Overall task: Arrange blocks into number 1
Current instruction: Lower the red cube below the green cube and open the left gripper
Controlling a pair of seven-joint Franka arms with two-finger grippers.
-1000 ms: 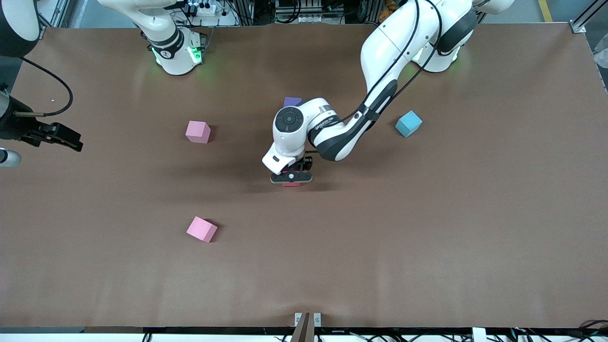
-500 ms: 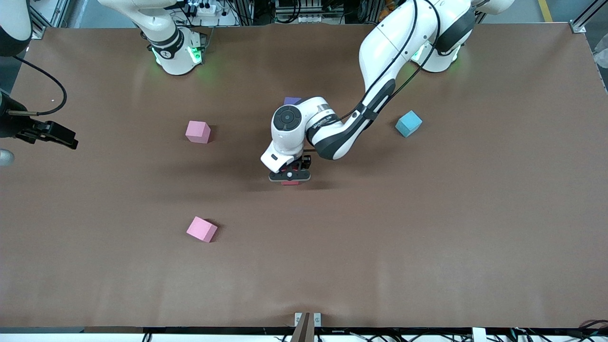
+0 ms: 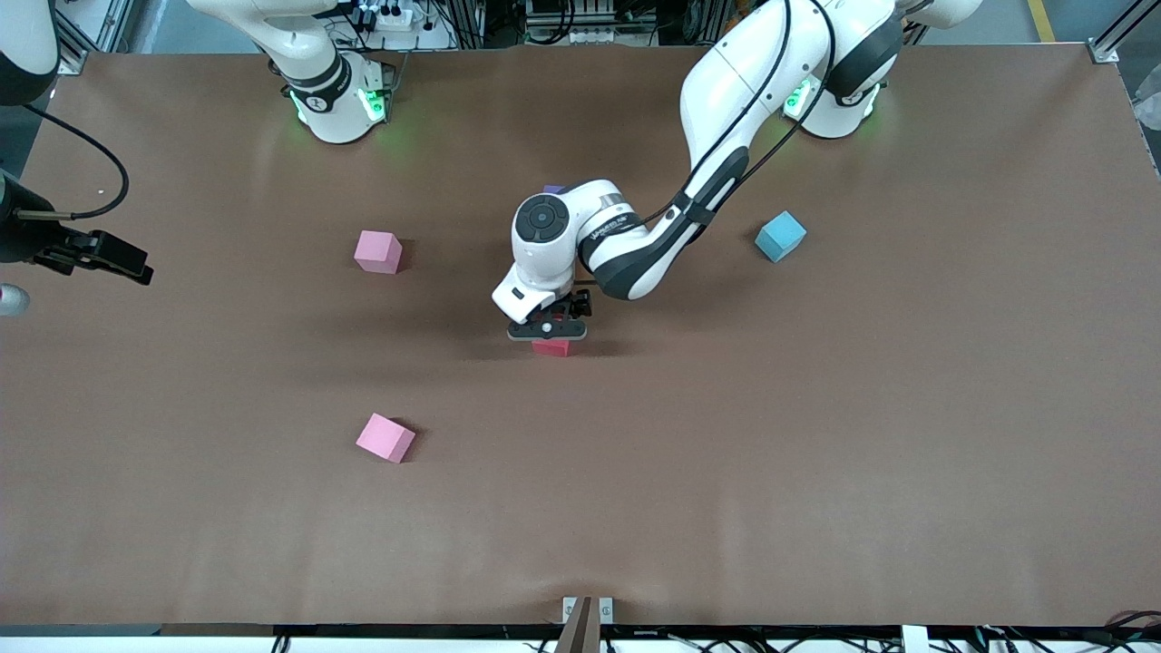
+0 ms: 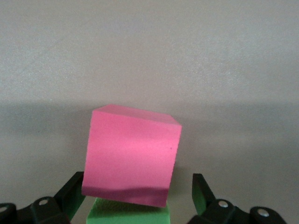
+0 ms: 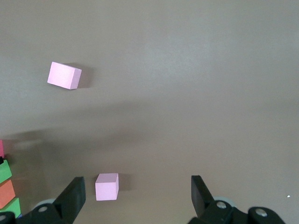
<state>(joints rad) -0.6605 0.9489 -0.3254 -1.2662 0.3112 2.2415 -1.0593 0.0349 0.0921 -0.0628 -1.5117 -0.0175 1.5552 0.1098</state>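
Note:
The red block (image 3: 551, 348) rests on the table at its middle, partly under my left gripper (image 3: 547, 331). In the left wrist view the red block (image 4: 131, 158) stands between the open fingers (image 4: 200, 189) without touching them, and a green block (image 4: 128, 214) lies against it. A sliver of the purple block (image 3: 553, 189) shows past the left arm's wrist. The right wrist view catches a line of blocks at its edge: green (image 5: 4, 171), orange (image 5: 6, 193), green (image 5: 9, 207). My right gripper (image 3: 118, 260) hangs open over the table's right-arm end.
Two pink cubes (image 3: 378, 251) (image 3: 385, 438) lie toward the right arm's end, the second nearer the front camera; both show in the right wrist view (image 5: 64, 75) (image 5: 107, 186). A light blue cube (image 3: 780, 236) sits toward the left arm's end.
My left gripper has drawn up and back from the red block, so more of the block shows beneath it. The right gripper shifted slightly.

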